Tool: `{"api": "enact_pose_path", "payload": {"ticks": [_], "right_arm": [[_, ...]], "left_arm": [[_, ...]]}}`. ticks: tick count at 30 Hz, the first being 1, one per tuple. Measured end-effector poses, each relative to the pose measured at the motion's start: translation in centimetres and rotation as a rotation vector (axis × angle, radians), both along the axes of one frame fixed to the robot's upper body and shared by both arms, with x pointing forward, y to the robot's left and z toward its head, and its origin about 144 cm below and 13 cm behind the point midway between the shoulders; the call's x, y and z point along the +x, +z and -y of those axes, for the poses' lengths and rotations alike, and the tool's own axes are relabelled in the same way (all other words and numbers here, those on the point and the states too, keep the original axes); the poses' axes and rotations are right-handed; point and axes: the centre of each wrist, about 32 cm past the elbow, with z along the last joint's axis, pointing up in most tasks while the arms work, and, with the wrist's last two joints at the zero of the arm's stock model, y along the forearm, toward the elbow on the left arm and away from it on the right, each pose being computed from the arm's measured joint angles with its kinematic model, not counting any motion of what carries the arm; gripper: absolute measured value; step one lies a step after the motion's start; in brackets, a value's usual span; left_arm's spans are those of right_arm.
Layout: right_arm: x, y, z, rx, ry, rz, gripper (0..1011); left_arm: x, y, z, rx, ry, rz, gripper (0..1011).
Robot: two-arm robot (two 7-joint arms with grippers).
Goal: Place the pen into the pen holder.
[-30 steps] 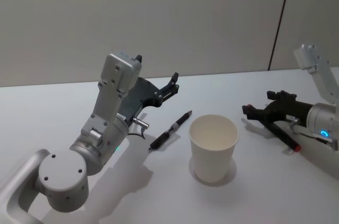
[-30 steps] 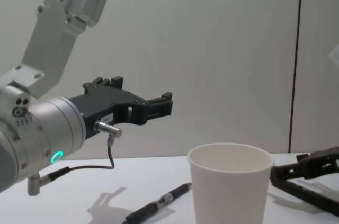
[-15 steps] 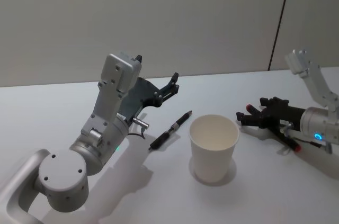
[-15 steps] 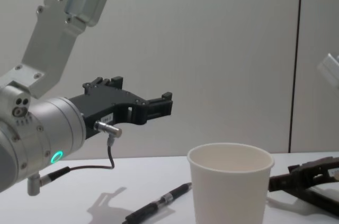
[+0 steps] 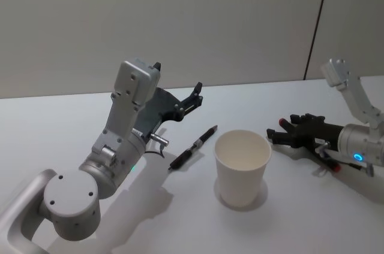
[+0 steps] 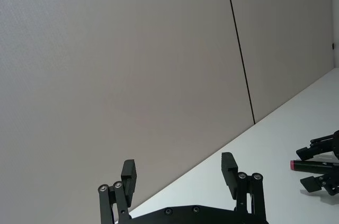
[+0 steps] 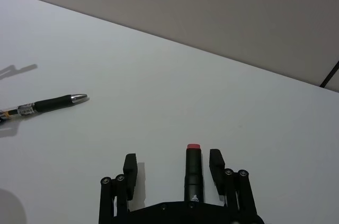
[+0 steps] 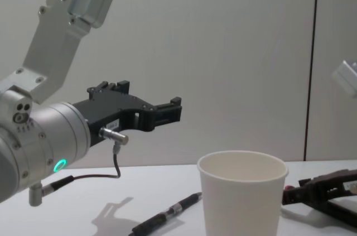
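Right gripper [image 7: 172, 161] low over the worktop [image 5: 180, 218], jaws apart astride the red-tipped pen [image 7: 193, 168], near the white pen holder [image 5: 242, 170] on its left; black pen [image 5: 193, 148] lies left of it, band unreadable; left gripper [image 6: 179, 166] raised, open, bare worktop beyond.
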Motion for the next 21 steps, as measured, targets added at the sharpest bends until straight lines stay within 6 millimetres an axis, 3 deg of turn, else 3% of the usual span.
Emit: {"api": "enact_pose_path", "payload": {"ticks": [18, 21], "right_arm": [[0.01, -0.13, -0.08, 0.004, 0.003, -0.003, 387], [0.01, -0.15, -0.08, 0.005, 0.003, -0.004, 243]], "left_arm": [[0.0, 0.0, 0.0, 0.0, 0.0, 0.0, 1001], [0.0, 0.0, 0.0, 0.0, 0.0, 0.0, 1001]]}}
